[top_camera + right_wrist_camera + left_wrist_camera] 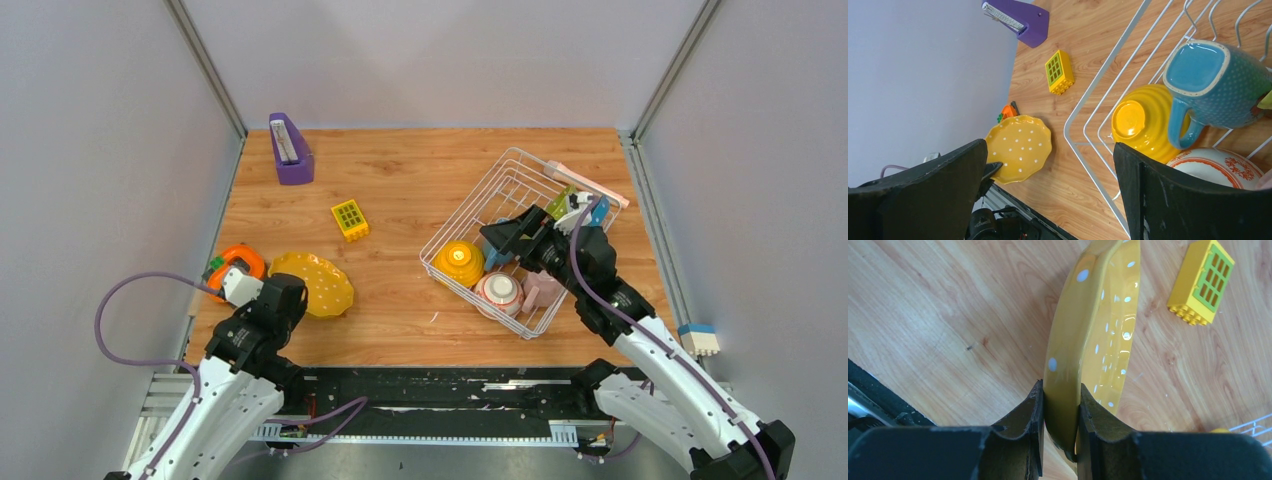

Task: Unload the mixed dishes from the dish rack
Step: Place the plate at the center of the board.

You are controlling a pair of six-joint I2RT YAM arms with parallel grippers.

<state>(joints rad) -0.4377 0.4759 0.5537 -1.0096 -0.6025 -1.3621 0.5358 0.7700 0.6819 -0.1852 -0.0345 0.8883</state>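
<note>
Two black pincers are working over the pale wood-grain table: the left gripper is clamping its ridged pads on the wavy rim of the glossy yellow scalloped plate with white dots, which is sitting outside the rack, low over the boards near that arm's base. The right gripper is hovering with its fingers spread wide above the white wire dish rack. Four glazed pieces are showing clearly inside that rack: a ribbed yellow-orange bowl turned upside down, a speckled blue mug just beside it, a red-patterned whitish cup and a pink mug.
</note>
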